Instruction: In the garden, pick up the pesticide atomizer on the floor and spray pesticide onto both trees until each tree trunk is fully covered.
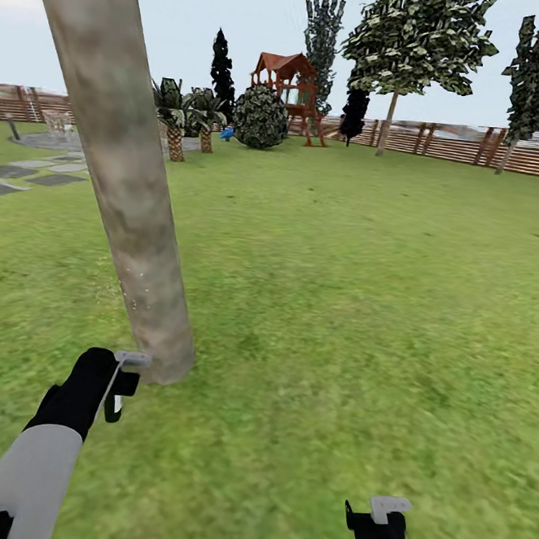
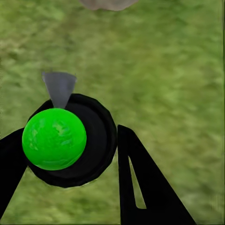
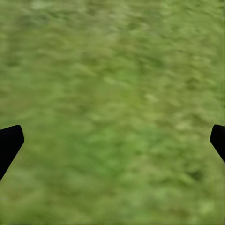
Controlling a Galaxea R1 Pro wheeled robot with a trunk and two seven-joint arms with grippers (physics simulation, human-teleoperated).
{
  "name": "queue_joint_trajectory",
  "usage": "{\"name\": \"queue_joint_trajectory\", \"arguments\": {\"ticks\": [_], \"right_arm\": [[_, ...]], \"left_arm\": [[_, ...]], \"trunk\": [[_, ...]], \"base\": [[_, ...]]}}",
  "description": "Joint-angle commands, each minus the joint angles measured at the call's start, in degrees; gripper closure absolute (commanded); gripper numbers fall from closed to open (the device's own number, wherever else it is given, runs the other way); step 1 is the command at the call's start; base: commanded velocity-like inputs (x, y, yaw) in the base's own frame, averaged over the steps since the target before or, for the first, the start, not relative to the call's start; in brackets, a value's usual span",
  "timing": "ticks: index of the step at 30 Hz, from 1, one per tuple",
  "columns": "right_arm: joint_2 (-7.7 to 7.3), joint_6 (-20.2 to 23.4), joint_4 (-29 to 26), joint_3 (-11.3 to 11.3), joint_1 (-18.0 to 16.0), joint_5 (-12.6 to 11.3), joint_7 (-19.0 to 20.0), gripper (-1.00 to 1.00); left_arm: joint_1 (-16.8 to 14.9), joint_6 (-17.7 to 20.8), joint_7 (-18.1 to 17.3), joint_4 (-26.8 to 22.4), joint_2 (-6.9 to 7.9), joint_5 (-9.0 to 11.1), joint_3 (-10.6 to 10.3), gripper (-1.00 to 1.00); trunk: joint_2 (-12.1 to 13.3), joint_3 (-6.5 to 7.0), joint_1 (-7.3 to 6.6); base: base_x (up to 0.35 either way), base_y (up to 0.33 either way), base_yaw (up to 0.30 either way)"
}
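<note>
With atomizer pinched between left gripper fingers, spraying step judged in hand: pickup done, nearest tree trunk just beyond left gripper, base of trunk at roughly 1 o'clock from it in head view. Green ball top and grey nozzle wedge of atomizer seen from left wrist, pointing toward grey trunk base at frame edge. Bark mottled grey-beige; coverage not judgeable from these renders.

Right gripper low at 5 o'clock of head view, over bare grass; fingers spread wide, nothing between.

Second tree far off at 1 o'clock, beside wooden fence, well apart from robot.

Next move, as judged: raise and aim nozzle along trunk, work upward and around, then drive to far tree.

No brands, labels or legible writing anywhere.
</note>
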Motion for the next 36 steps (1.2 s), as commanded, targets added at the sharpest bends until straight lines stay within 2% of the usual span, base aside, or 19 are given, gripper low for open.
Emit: {"name": "queue_joint_trajectory", "arguments": {"ticks": [1, 5, 13, 19, 23, 27, 36], "right_arm": [[0.01, -0.2, 0.1, -0.4, 0.0, 0.6, -0.2, -1.00], [-0.01, -0.2, 0.1, -0.4, 0.0, 0.6, -0.2, -1.00], [-0.07, -0.2, 0.1, -0.5, 0.0, 0.6, -0.2, -1.00], [-0.07, -0.2, 0.0, -0.5, 0.0, 0.6, -0.1, -1.00], [-0.07, -0.2, 0.0, -0.5, 0.0, 0.6, -0.1, -1.00], [-0.07, -0.2, 0.0, -0.5, 0.0, 0.6, -0.1, -1.00], [0.02, -0.2, 0.0, -0.4, 0.0, 0.6, -0.1, -1.00]], "left_arm": [[0.0, -1.1, -0.5, 0.2, -0.05, -0.8, 0.2, 1.00], [0.3, -4.3, -0.5, 0.8, -0.44, -0.6, 0.3, 1.00], [0.4, -4.6, -0.5, 0.9, -0.72, -0.5, 0.3, 1.00], [0.5, -4.7, 0.1, 3.9, 0.17, -1.0, 0.4, 1.00], [0.5, -4.7, 0.6, 4.5, 0.25, -1.1, 0.3, 1.00], [2.6, -4.8, 0.6, 4.0, 0.28, -1.2, 0.3, 1.00], [3.0, -4.6, 0.7, 3.8, 0.35, -1.2, 0.3, 1.00]], "trunk": [[0.0, -0.05, -0.01], [0.0, -0.05, -0.01], [0.0, -0.05, -0.01], [0.0, -0.05, -0.01], [0.0, -0.05, -0.01], [0.0, -0.05, -0.01], [0.0, -0.05, -0.01]], "base": [[0.002, -0.002, 0.061], [0.088, 0.013, 0.016], [0.319, 0.072, 0.001], [0.332, 0.074, 0.000], [0.254, 0.017, 0.000], [0.063, 0.001, 0.000], [0.003, 0.000, 0.155]]}}
